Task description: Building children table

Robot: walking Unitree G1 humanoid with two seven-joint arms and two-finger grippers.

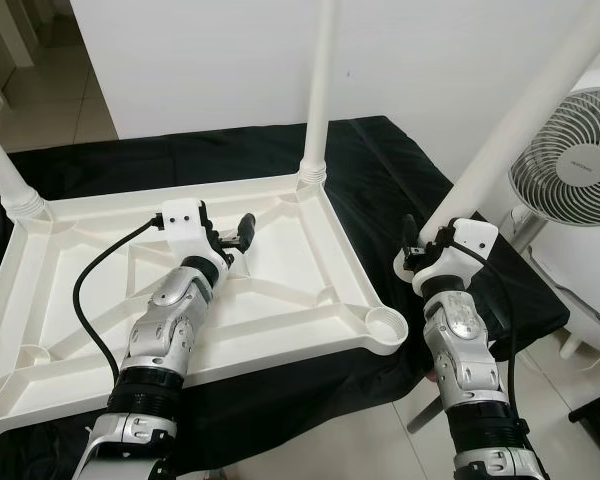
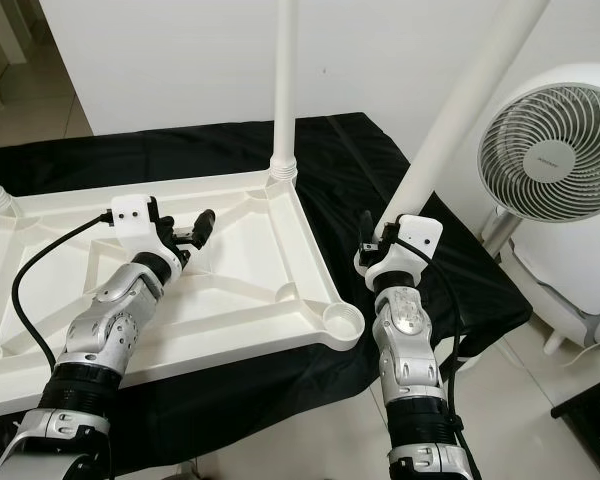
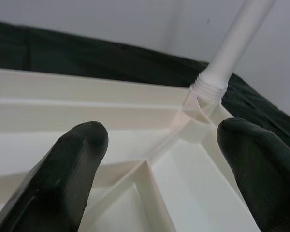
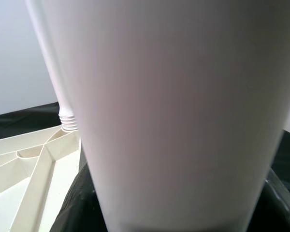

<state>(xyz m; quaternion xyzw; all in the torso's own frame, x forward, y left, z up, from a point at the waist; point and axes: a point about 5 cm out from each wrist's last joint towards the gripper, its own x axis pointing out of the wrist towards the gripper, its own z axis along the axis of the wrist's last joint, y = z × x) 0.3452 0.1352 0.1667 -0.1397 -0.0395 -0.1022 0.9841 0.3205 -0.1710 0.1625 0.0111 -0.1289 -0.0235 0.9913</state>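
Black cloth [image 1: 380, 170] covers a low surface against a white wall, with a white fan [image 2: 552, 150] standing at the right of the frame; on the cloth lies the white plastic tabletop [image 1: 280, 330], upside down, filling the centre and left of the head views, its ribbed underside showing. Two legs are already screwed upright into corner sockets: one at the far corner [image 1: 320, 90], rising out of the top of the frame, and one at the upper left [image 1: 2, 165]; a third leg [image 2: 450, 110] slants up to the upper right, held by the right gripper [image 2: 375, 238] near its lower end, though whether its fingers are clamped tight I cannot tell, since the leg blocks the wrist camera. The near-right socket [image 1: 388, 325] stands empty just left of that leg. The left gripper [image 1: 238, 238] hovers over the ribs at centre, fingers [image 3: 72, 164] spread wide and holding nothing. Judging by the hollow moulded plastic, the leg is likely light, stiff and smooth, so somewhat slippery; a grip low down, near the threaded end, should steer it best.
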